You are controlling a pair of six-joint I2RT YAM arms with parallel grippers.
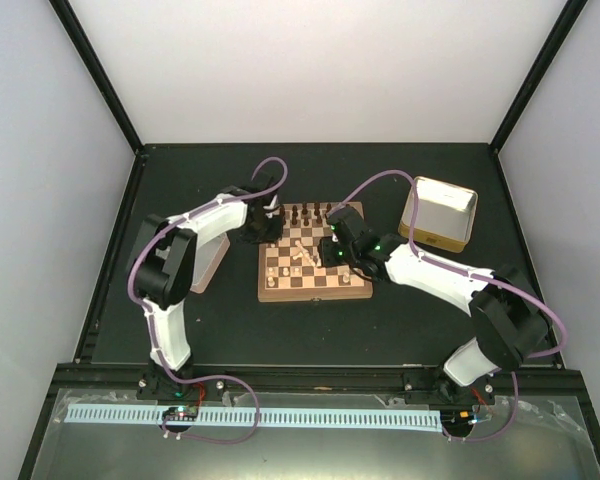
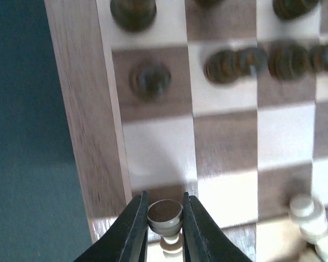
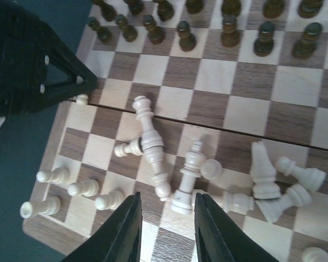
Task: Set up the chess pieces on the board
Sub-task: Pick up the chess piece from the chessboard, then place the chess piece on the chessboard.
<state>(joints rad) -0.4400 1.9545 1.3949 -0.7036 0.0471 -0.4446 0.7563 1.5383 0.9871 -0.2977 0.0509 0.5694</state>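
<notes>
Both my grippers are working over the board (image 1: 315, 296), which is sitting mid-frame on the bench (image 1: 230, 320) in the top view.

My left gripper (image 2: 164, 204) is pinching a small piece (image 2: 165, 212) between its fingers at the bottom centre of the left wrist view, just beside the board's left rim. My right gripper (image 3: 167, 229) is hovering with jaws apart and nothing in them, just above the pale pieces (image 3: 153, 144), which are lying toppled across the lower half of the right wrist view. Dark pieces (image 3: 186, 35) are standing in rows along the top.
</notes>
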